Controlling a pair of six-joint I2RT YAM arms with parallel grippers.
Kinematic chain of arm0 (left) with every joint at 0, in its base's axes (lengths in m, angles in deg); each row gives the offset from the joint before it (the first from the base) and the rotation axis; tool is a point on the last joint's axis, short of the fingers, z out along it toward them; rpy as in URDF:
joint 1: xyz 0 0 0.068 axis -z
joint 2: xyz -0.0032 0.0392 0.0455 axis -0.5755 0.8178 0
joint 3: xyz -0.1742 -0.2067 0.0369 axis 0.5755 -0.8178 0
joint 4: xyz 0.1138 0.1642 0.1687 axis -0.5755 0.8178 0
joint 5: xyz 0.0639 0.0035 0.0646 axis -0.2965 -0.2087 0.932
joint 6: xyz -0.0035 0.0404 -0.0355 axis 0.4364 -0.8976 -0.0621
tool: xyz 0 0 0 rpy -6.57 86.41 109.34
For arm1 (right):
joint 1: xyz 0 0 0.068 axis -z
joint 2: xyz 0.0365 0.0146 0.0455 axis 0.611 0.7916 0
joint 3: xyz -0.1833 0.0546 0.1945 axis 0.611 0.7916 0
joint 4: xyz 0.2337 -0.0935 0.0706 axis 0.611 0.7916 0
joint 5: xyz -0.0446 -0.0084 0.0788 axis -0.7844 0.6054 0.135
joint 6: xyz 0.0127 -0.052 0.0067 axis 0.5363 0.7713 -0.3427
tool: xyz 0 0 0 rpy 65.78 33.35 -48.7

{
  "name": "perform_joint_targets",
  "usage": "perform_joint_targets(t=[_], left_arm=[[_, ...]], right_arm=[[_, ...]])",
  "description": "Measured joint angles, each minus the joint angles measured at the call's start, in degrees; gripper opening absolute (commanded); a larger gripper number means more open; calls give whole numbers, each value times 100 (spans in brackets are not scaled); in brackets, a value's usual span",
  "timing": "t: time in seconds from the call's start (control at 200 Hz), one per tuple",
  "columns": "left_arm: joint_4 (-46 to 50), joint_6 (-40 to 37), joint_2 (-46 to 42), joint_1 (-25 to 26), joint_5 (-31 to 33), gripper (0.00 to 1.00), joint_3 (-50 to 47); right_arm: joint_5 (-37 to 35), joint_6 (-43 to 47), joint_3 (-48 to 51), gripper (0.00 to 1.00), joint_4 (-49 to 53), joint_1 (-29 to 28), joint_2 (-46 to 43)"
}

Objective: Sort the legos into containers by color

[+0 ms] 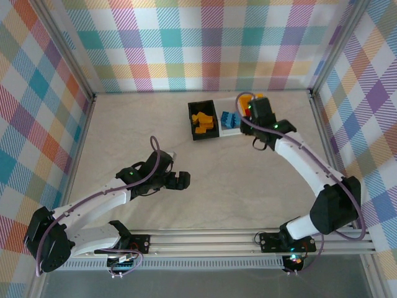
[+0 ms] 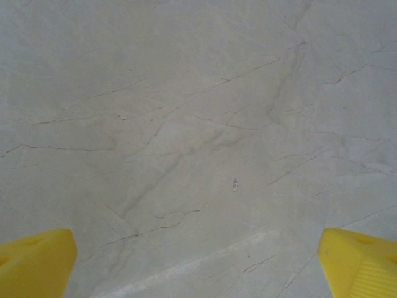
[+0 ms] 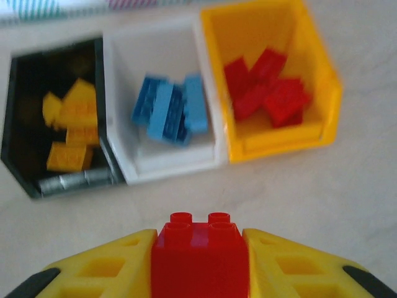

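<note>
Holds yellow-orange legos point(image 3: 71, 133) in black bin point(image 3: 22, 167), blue legos point(image 3: 170, 112) in white bin point(image 3: 177, 166), red legos point(image 3: 267, 90) in yellow bin point(image 3: 282, 141); clamps 1 red brick point(image 3: 198, 251) in right gripper point(image 3: 198, 267), spreads left gripper point(image 2: 198, 261) wide.

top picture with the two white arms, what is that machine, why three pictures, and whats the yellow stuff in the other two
These are two robot arms bolted to a table's edge, each ending in a two-finger gripper. The top picture comes from a fixed camera above; the other two come from cameras on the wrists, so the yellow shapes are the gripper fingers. The left gripper is open over bare table. The right gripper pinches a red brick near three bins: the black bin holds yellow-orange bricks, the white bin blue bricks, the yellow bin red bricks.
</note>
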Motion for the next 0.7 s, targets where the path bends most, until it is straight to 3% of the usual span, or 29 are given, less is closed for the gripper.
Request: perform_joint_targets(t=[0.145, 0.395, 0.52, 0.7], left_arm=[[-26, 26, 9, 0, 2, 100, 0], [125, 26, -151, -2, 72, 100, -87], [251, 24, -280, -33, 140, 100, -96], [282, 22, -308, -114, 201, 100, -138]], right_arm=[[149, 142, -1062, 39, -9, 533, 684], [560, 140, -2962, 38, 111, 1130, 3086], [621, 138, -3501, 39, 201, 1263, 3921], [745, 140, -3954, 45, 332, 1355, 4463]])
